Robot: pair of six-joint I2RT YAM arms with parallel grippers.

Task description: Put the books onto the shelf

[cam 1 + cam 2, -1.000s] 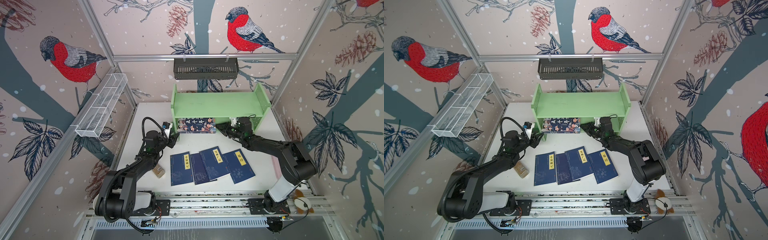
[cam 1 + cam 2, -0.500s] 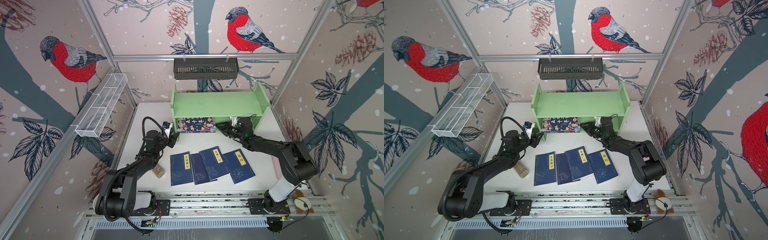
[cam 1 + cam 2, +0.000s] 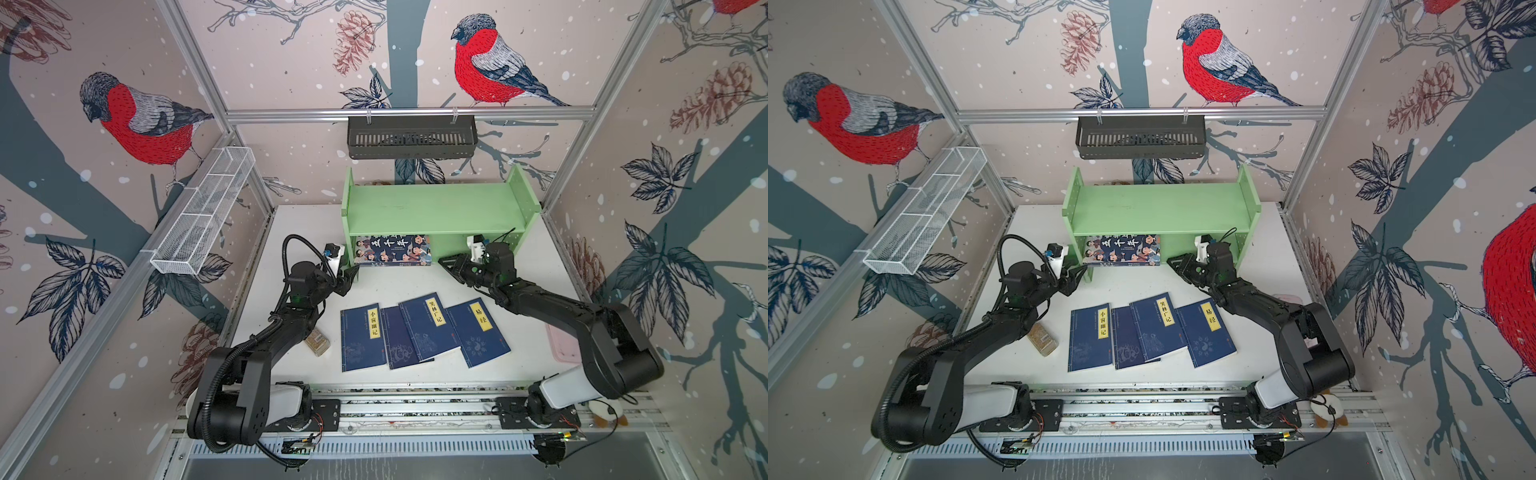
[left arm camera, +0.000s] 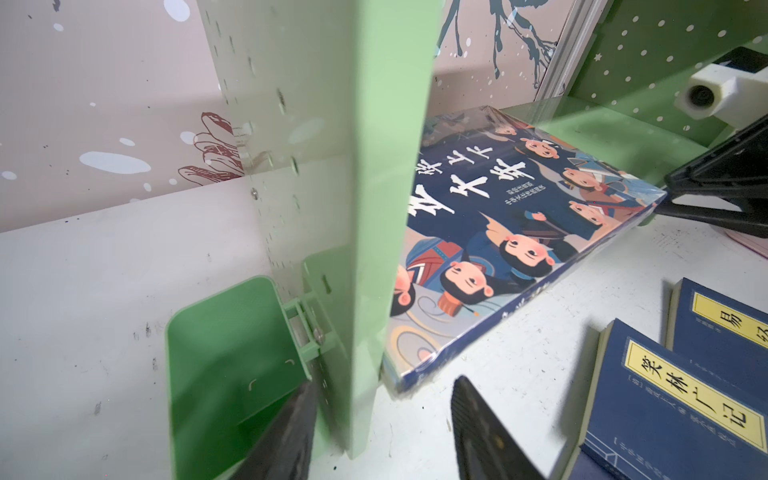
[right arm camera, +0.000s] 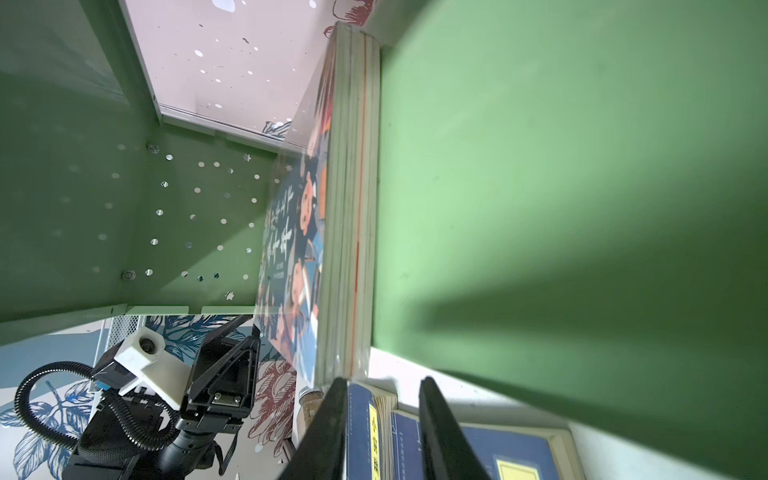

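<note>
On the lower tier of the shelf [image 3: 436,208], left part, the cartoon book [image 3: 392,249] lies flat, its near edge sticking out. Flanking it, the left tool [image 3: 352,274] and the right tool [image 3: 444,261] are both open and empty (contact unclear). Next, I judge: push it in, then take the navy books [image 3: 419,328] from the worktop [image 3: 395,286].

White table [image 3: 395,282] — green shelf [image 3: 436,208] at the back, four navy books [image 3: 419,328] overlapping in front, small brown object [image 3: 318,341] beside them
</note>
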